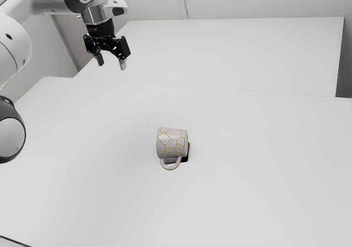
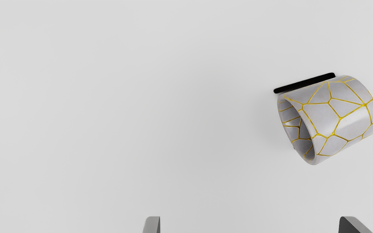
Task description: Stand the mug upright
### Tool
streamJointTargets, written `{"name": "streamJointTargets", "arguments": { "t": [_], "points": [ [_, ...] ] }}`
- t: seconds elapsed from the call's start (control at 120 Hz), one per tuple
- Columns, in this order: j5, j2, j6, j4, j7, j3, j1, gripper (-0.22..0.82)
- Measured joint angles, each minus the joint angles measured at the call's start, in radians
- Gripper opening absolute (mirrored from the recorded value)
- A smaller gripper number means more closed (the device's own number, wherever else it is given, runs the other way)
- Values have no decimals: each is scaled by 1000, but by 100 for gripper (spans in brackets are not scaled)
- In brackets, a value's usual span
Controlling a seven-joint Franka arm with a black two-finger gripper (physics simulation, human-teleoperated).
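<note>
The mug point(image 1: 172, 143), pale grey with gold crackle lines, lies on its side on the white table, its handle toward the exterior view's bottom edge. My gripper point(image 1: 111, 64) is high above the table toward the exterior view's upper left, well apart from the mug. In the wrist view the mug point(image 2: 335, 118) shows its hollow mouth and side wall, ahead of the fingertips. There the gripper point(image 2: 249, 225) is open, its two fingers wide apart with nothing between them.
A thin black flat object point(image 2: 304, 83) lies right beside the mug, partly hidden behind it in the exterior view. The white table point(image 1: 247, 192) spreads around both. A second white surface point(image 1: 220, 54) stands beyond the table's far edge.
</note>
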Motion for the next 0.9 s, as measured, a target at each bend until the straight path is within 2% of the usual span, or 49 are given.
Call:
{"name": "streamJointTargets", "arguments": {
  "t": [0.167,0.367,0.508,0.583,0.667,0.7,0.792,0.9],
  "points": [
    [-15,1,-8,-2,4,-3,16,60],
    [-27,20,-87,-7,8,-6,24,60],
    [-165,19,-118,-62,18,-10,137,60],
    [-263,-12,-99,-143,35,-10,187,60],
    [-362,-59,-45,-257,59,-11,198,60],
    [-399,-94,-8,-335,69,-7,191,60],
    [-506,-178,112,-538,103,57,115,60],
    [-603,-239,260,-710,145,78,73,60]
  ]
}}
